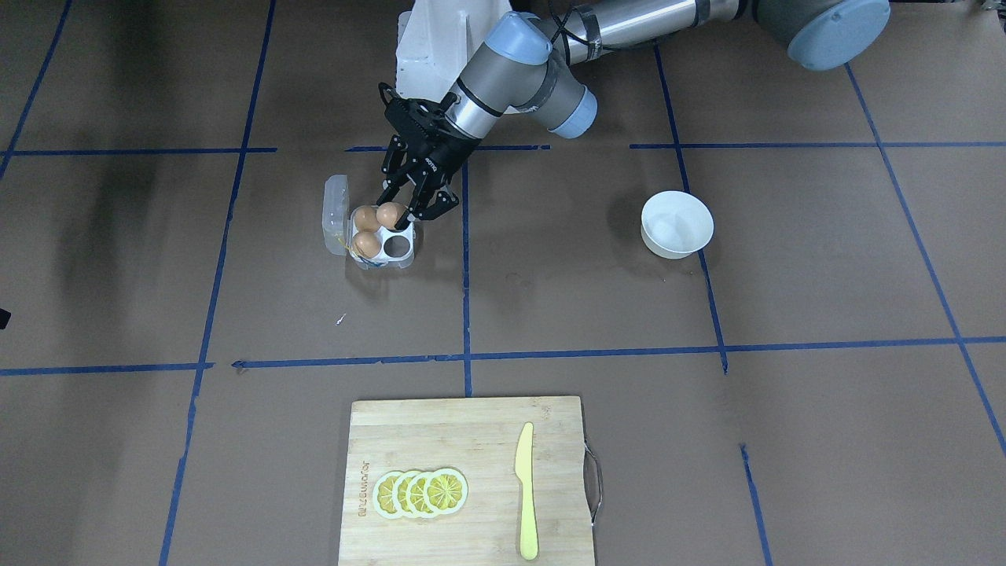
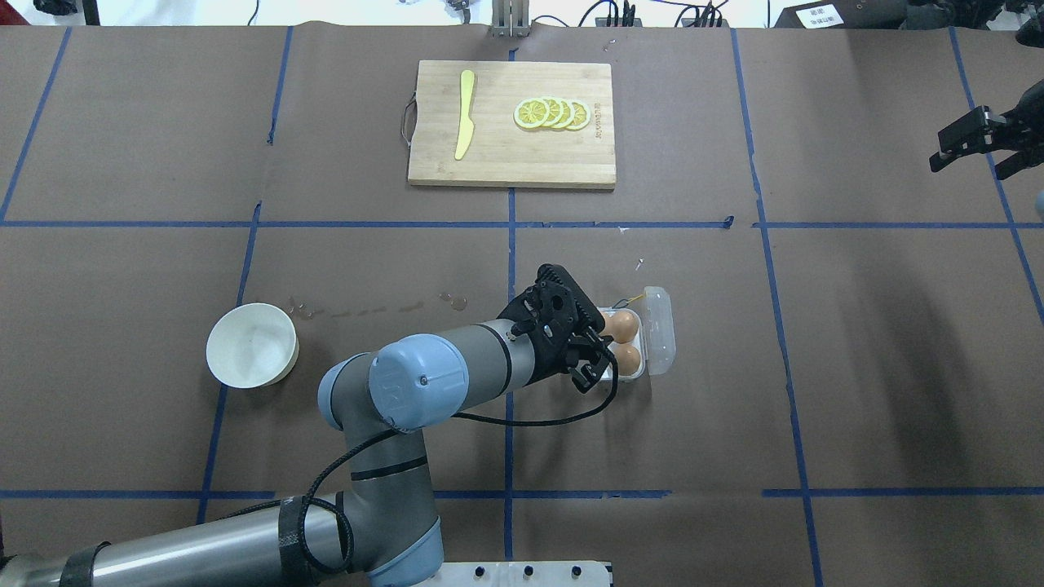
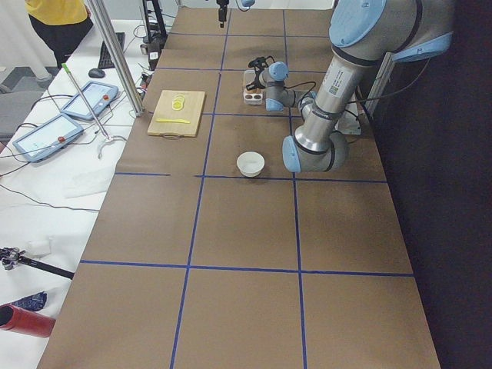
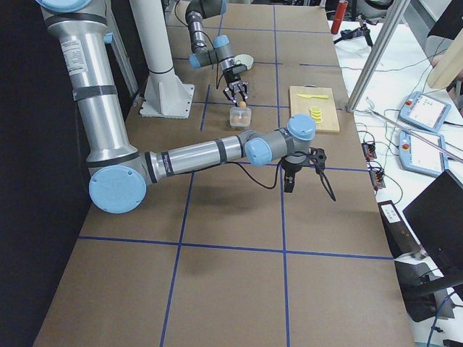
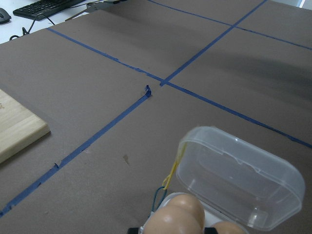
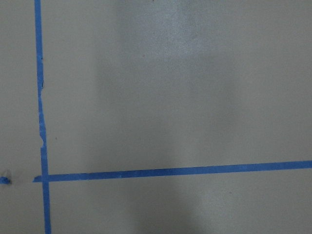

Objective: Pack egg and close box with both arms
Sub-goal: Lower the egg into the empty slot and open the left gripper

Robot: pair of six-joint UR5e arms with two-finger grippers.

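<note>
The clear egg box [image 1: 383, 262] lies left of the table's middle with its lid [image 1: 335, 209] open and upright on the side away from the gripper. Two tan eggs [image 1: 365, 243] sit in the cells beside the lid. My left gripper [image 1: 396, 218] reaches down over the box, shut on a third egg [image 1: 391, 213], held at the cell nearest the robot. Two cells are empty. The left wrist view shows the held egg [image 5: 175, 217], the lid [image 5: 239, 180] and the yellow string [image 5: 173, 170]. My right gripper [image 2: 969, 161] hangs open and empty at the far left.
A white bowl [image 1: 677, 224] stands on the left arm's side. A wooden cutting board [image 1: 464, 440] with lemon slices [image 1: 420, 493] and a yellow knife [image 1: 526, 495] lies at the table's near edge. The white pedestal [image 1: 440, 39] stands behind the box.
</note>
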